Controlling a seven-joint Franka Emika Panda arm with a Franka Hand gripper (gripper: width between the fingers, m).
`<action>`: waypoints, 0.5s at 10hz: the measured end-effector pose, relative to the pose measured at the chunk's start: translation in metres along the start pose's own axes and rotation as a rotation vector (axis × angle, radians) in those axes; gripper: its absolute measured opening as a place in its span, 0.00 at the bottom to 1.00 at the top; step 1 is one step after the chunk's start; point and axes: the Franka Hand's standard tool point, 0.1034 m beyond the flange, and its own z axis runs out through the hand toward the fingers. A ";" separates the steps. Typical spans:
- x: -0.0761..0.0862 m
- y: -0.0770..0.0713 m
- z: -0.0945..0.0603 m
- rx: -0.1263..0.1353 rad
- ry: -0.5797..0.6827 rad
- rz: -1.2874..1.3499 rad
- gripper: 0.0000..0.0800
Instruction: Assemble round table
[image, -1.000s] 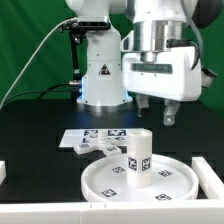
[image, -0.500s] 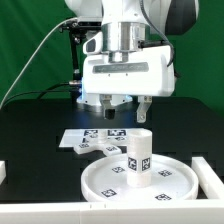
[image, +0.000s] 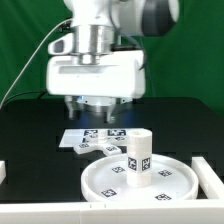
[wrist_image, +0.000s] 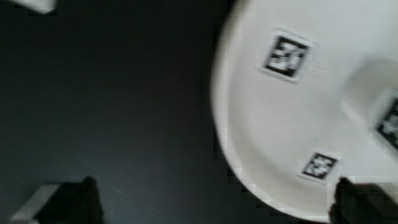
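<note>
The cylinder (image: 138, 158) stands upright mid-disc (image: 98, 180) — seemingly seated as the table's leg. The gripper (image: 96, 111) hangs empty, jaws wide apart, near the cross piece (image: 84, 147) — probably its next pick.

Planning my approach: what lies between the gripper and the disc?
In the exterior view, the marker board and the cross piece lie between the open gripper and the disc.

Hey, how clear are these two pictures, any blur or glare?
Exterior view: evenly lit, the cylinder and round disc sharp, no glare. Wrist view: soft all over, the disc's tags blurred, white plastic bright against the dark table.
</note>
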 end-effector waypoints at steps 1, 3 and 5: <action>0.000 -0.003 0.000 -0.008 0.033 -0.004 0.81; -0.016 -0.020 0.002 -0.023 0.065 -0.179 0.81; -0.018 -0.018 0.004 -0.019 0.014 -0.161 0.81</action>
